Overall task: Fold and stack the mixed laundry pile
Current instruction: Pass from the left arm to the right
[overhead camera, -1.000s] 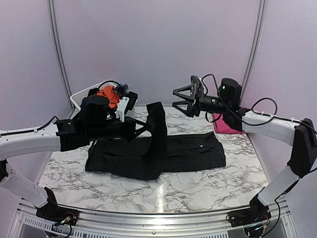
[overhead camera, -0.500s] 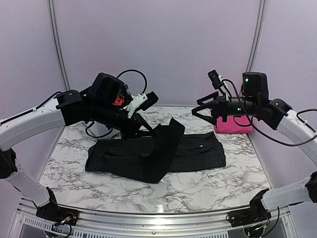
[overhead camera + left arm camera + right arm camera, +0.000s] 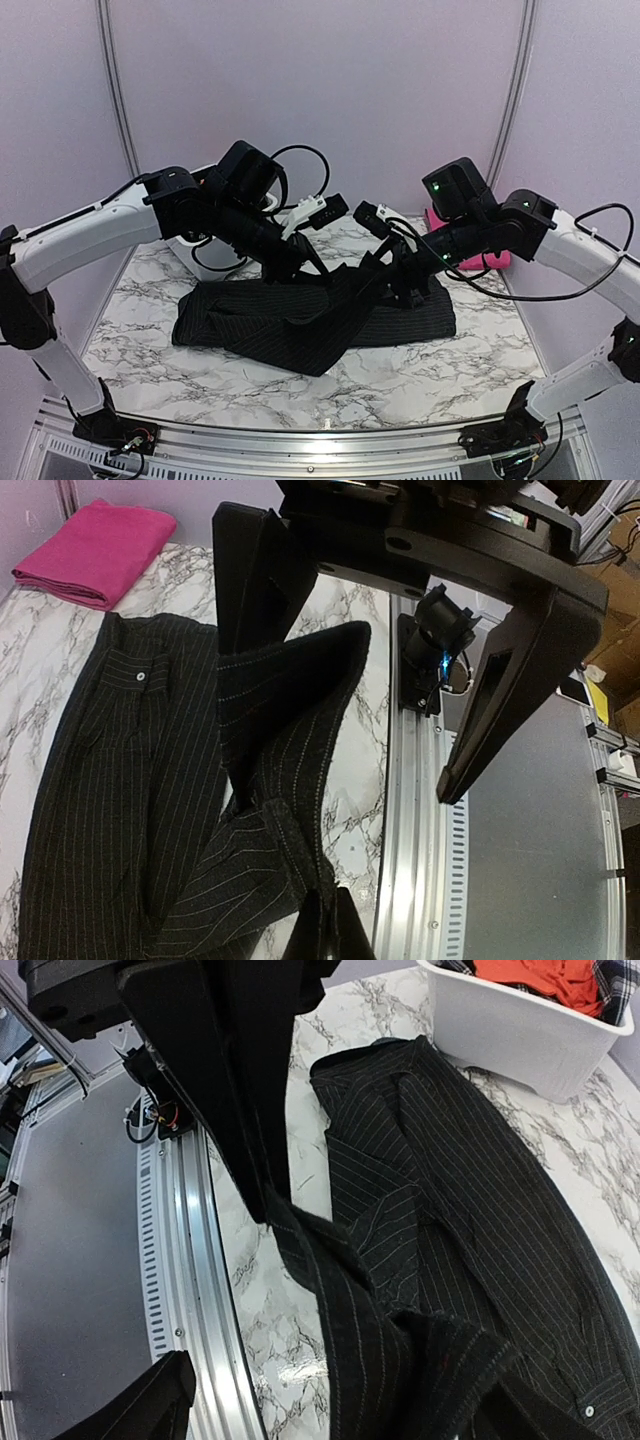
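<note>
Your left gripper clamped the one black pinstriped fabric shirt, frame centre; right gripper gaped wide over it.

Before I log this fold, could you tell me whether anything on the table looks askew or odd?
The black pinstriped shirt is not flat: the left jaws pinch one flap up, leaving a rumpled ridge across its middle. The folded pink cloth looks tidy; nothing spilled.

Top looks forward; wrists close, seemingly sharing shirt.
</note>
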`<state>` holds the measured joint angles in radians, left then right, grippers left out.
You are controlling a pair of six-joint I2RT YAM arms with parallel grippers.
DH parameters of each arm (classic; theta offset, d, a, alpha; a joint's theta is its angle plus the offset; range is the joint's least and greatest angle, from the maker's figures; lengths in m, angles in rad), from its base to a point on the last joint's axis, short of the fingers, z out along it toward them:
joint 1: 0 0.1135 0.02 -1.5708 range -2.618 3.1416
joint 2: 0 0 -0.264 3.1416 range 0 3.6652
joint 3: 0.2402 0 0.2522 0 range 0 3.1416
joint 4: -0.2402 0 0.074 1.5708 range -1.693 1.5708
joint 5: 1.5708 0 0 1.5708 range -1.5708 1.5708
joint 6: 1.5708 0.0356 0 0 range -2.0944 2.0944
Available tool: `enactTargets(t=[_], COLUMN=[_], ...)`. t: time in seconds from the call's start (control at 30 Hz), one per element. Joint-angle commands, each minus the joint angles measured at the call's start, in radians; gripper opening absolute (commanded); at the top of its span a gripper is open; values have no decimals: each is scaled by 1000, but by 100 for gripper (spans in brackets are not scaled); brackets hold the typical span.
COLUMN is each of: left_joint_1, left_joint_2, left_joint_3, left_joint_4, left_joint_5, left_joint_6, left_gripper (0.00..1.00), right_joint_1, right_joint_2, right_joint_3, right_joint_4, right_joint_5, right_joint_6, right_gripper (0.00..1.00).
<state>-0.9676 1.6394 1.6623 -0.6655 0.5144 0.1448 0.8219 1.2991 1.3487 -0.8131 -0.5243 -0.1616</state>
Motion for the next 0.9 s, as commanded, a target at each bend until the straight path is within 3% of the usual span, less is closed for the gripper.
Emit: enactTargets(t=[0.0, 0.23, 0.3, 0.4, 0.43, 0.53, 0.6, 0.63, 0.73, 0.87], left_joint_1=[-8, -11, -9, 0, 5, 39, 80, 105, 181, 337], left_joint_2=[33, 37, 31, 25, 17, -68, -205, -300, -492, -500], left_joint_3=[46, 65, 64, 62, 58, -45, -208, -293, -529, -611], left_joint_4=[-46, -45, -46, -41, -33, 80, 254, 341, 547, 456], left_joint_5=[72, 97, 94, 67, 31, -96, -225, -306, -569, -501], left_joint_6=[-5, -7, -11, -36, -50, -125, -218, -280, -483, -620], left_gripper=[0, 0, 0, 0, 4, 44, 92, 98, 99, 99], right_joint_1=[54, 82, 84, 86, 86, 86, 85, 85, 84, 57], right_joint_2=[26, 36, 31, 26, 22, 8, 1, -1, -1, 1], right_joint_3=[50, 34, 28, 42, 49, 68, 93, 104, 142, 212], right_joint_4=[-26, 10, 15, 25, 36, 99, 147, 164, 201, 240], right_joint_5=[160, 211, 211, 189, 183, 178, 191, 199, 224, 271], right_joint_6=[-32, -116, -133, -136, -126, -78, -52, -44, -29, 0], right_gripper=[81, 62, 48, 1, 0, 0, 0, 0, 0, 0])
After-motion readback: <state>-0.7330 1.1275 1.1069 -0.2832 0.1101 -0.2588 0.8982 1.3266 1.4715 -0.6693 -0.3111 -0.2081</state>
